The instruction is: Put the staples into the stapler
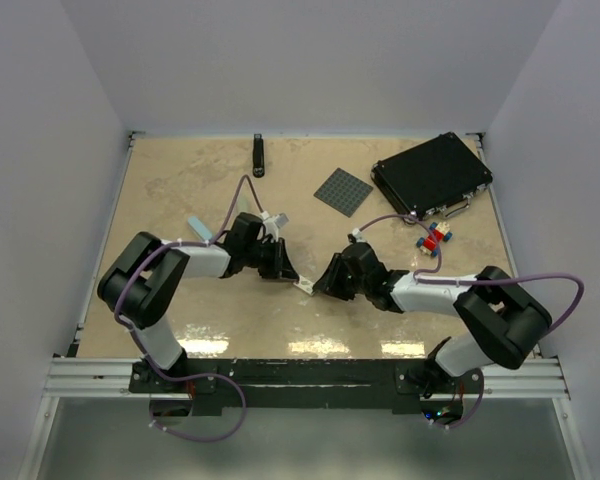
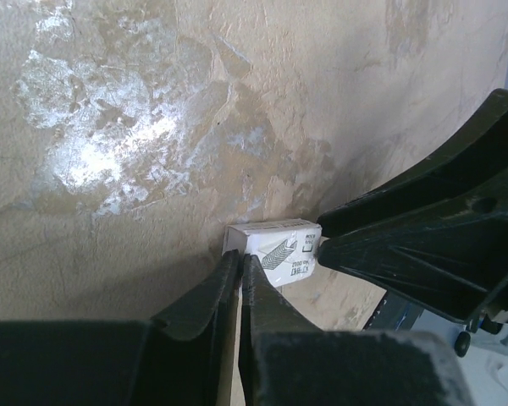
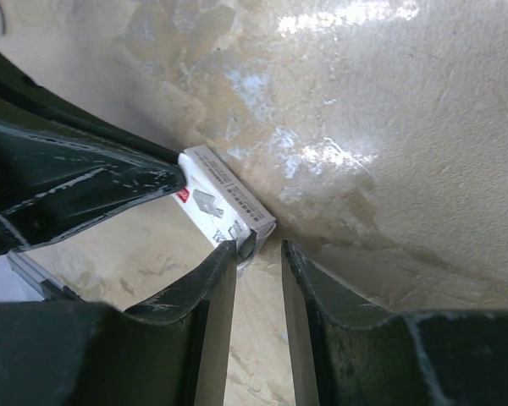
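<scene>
Tabletop point(image 1: 180, 190), with the left tool point(image 2: 240, 269) and right tool point(image 3: 258, 258) meeting almost tip to tip at its middle, probably to steady the staple box point(image 2: 281, 250) lying there from both ends so it can be opened. Left tool: clenched to a hairline, tips against one end. Right tool: parted a crack, tips at the other end, nothing plainly between them.

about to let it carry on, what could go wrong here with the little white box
The left tool and right tool meet at opposite ends of the white box, so their tips could collide. The box lies flat on the table, so a nudge may skid or spin it away.
</scene>
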`<control>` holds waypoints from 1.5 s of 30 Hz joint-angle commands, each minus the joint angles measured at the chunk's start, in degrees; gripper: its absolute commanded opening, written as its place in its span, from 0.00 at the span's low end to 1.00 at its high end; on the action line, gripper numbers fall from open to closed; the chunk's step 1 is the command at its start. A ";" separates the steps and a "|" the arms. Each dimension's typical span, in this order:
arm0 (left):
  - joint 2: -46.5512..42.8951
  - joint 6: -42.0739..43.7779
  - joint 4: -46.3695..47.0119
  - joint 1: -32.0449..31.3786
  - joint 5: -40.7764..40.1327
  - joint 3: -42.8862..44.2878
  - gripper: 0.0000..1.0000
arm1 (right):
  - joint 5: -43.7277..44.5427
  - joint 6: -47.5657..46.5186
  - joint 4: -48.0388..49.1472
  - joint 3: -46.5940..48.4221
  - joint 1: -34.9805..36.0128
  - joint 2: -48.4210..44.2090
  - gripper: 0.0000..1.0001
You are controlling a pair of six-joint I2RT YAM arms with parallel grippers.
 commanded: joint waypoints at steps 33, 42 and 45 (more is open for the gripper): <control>-6.69 -10.13 9.89 -1.66 -5.54 -7.00 0.00 | 2.48 -4.90 -9.48 9.18 0.11 4.87 0.04; -6.25 -9.08 11.29 -1.75 -7.56 -5.94 0.00 | 6.95 -8.15 -20.80 13.22 0.11 4.61 0.00; -5.55 -8.02 12.17 -1.75 -7.74 -5.33 0.00 | 9.24 -8.94 -23.88 14.01 0.11 4.35 0.00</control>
